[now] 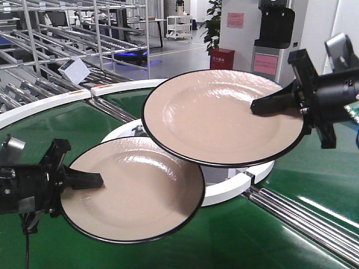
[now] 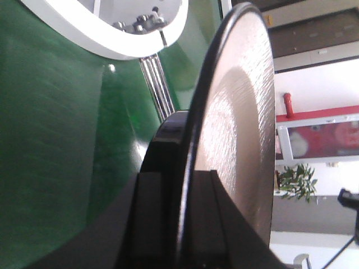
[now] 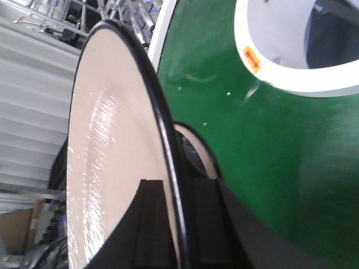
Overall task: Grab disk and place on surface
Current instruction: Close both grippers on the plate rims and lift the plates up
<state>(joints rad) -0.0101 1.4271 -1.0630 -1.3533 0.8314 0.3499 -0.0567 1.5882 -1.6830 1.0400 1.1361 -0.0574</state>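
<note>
Two beige disks with black rims hang over the green belt. My left gripper is shut on the left edge of the lower disk, low at the left. My right gripper is shut on the right edge of the upper disk, which overlaps the lower one. The left wrist view shows the lower disk edge-on between my left gripper's fingers. In the right wrist view my right gripper pinches the upper disk, and part of the lower disk shows behind. The surface is in view.
The green ring-shaped conveyor belt lies under both disks. Its white inner hub sits below the upper disk. Metal rollers cross the belt at the right. Metal racks stand behind at the left.
</note>
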